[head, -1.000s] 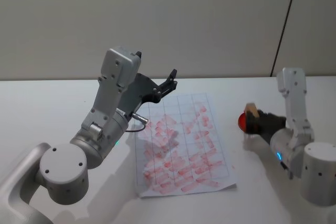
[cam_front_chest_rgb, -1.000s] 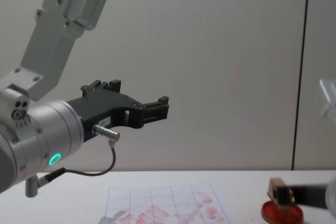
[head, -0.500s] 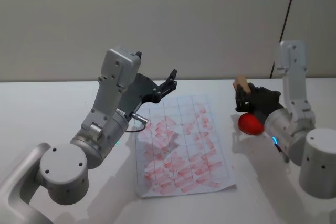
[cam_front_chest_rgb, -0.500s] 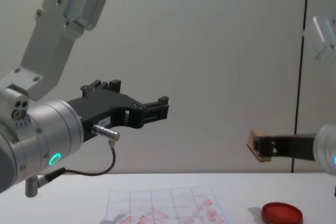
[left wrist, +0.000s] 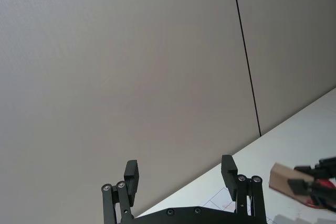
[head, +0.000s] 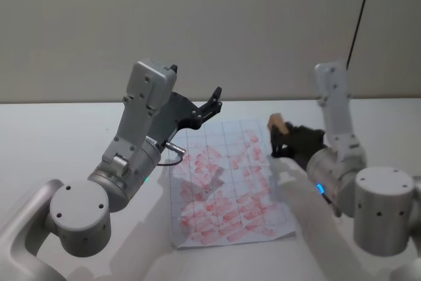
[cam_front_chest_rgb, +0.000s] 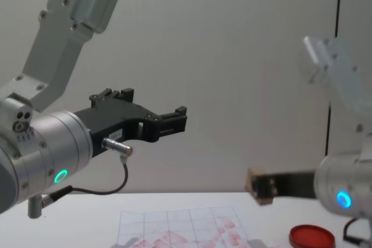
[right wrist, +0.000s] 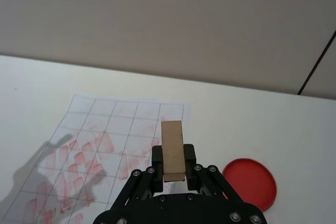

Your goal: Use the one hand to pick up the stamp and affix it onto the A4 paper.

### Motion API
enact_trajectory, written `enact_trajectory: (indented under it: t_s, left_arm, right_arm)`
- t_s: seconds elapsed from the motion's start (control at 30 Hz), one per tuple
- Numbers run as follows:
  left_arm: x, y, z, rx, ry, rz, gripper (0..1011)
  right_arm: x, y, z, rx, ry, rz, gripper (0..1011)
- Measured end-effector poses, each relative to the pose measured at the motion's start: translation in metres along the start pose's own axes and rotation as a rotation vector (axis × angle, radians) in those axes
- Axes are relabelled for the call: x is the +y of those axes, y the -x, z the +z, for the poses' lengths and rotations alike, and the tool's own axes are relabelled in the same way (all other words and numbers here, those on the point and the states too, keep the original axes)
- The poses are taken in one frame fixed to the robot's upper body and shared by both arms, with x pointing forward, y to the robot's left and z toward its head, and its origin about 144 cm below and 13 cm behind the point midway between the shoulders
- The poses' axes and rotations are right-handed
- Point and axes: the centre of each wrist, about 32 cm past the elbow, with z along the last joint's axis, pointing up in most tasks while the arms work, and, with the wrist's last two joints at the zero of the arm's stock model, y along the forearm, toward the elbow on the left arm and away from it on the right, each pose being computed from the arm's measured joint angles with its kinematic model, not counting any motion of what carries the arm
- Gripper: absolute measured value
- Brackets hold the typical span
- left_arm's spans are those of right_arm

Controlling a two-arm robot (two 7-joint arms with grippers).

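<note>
Your right arm's black two-fingered gripper is clamped on the small tan wooden stamp block, with the fingers pinching one end. The block hangs in the air, clear of the white gridded A4 paper with red blotches — seemingly over the sheet's right edge. The flat round red ink pad lies right of the paper. Your left gripper — spread wide, empty — is raised near the paper's left side.

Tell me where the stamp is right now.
The stamp is clamped in the right gripper, held off the table near the A4 paper's right edge, with the red ink pad farther right.
</note>
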Motion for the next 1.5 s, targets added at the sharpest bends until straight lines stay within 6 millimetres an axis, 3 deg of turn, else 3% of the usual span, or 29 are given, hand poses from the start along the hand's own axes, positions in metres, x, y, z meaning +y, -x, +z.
enact_trajectory:
  t_s: [0.37, 0.8, 1.5]
  left_arm:
    - [0.0, 0.0, 0.0, 0.0, 0.0, 0.0, 1001]
    - [0.0, 0.0, 0.0, 0.0, 0.0, 0.0, 1001]
    - [0.0, 0.0, 0.0, 0.0, 0.0, 0.0, 1001]
  right_arm:
    - [0.016, 0.026, -0.02, -0.031, 0.143, 0.054, 223]
    - [0.027, 0.045, -0.031, -0.061, 0.196, 0.106, 223]
    - [0.038, 0.051, -0.031, -0.024, 0.26, 0.104, 224]
